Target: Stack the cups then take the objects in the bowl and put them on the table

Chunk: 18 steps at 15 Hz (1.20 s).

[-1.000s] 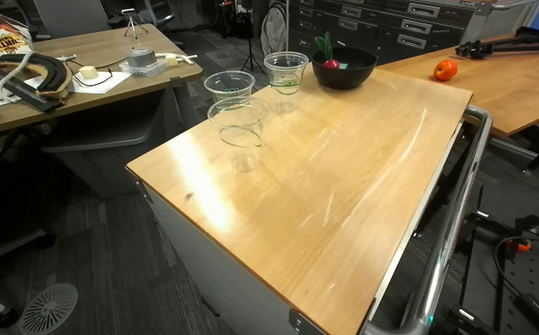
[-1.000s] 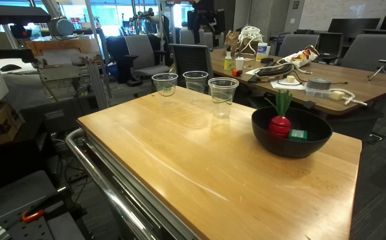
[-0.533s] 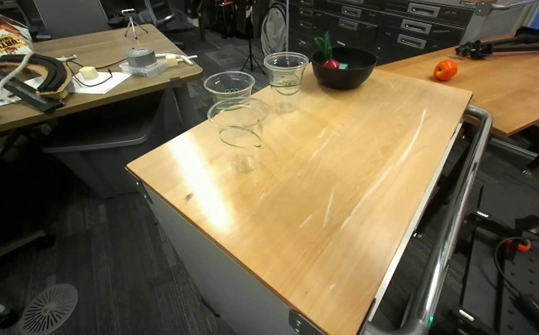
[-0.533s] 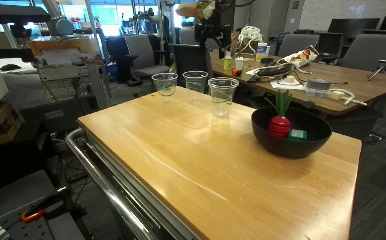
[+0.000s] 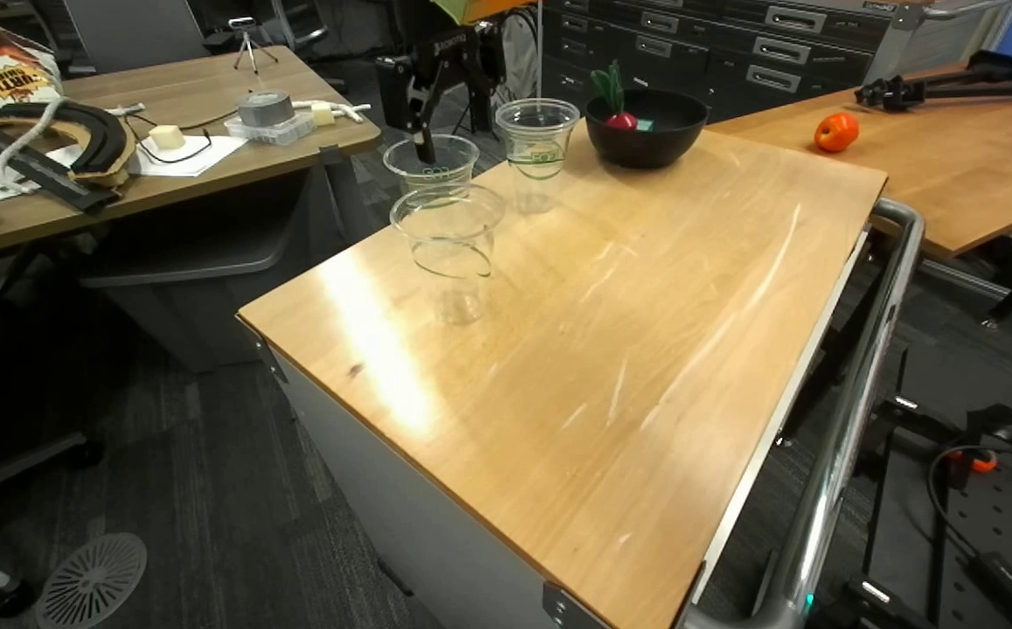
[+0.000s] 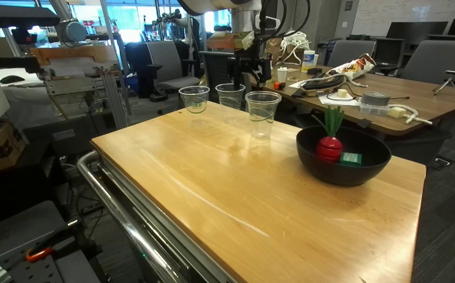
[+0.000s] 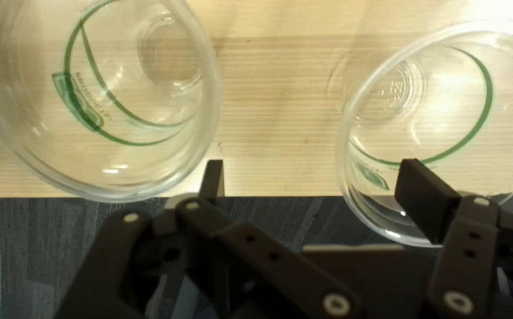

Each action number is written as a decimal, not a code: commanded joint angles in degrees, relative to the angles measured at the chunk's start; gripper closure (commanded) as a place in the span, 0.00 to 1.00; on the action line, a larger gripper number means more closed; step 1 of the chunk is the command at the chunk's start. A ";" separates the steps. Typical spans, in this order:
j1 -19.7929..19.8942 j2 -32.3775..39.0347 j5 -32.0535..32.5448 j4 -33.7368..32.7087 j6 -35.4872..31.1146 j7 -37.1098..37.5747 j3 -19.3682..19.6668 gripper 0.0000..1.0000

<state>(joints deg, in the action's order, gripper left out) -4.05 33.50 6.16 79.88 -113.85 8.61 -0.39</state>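
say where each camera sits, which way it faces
Wrist view: wrist-mounted, facing down past the black gripper at two clear plastic tumblers.
Exterior view: high at the tumblers' end of the light-wood rectangular tabletop, facing the round black bowl; gripper shows.
Exterior view: high at the bowl's end, facing the tumblers; gripper and white arm show.
Both exterior views share tumblers, bowl, gripper.

White arm (image 6: 231, 4), looping black cables (image 6: 285, 12) at upper centre, orange-and-green part (image 6: 227, 41), black jaws with pale round screws (image 7: 336, 305).
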 commanded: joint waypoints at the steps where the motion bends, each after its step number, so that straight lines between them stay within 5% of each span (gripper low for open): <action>1: -0.30 0.21 0.10 0.18 0.52 -3.26 -0.18 0.34; 9: 0.24 0.60 -2.52 0.05 0.71 -5.04 -1.57 0.97; 18: 6.25 -16.47 -12.46 12.63 -3.77 -4.42 -0.54 0.99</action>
<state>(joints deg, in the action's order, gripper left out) -0.74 26.71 -1.21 83.14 -114.25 4.49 -1.19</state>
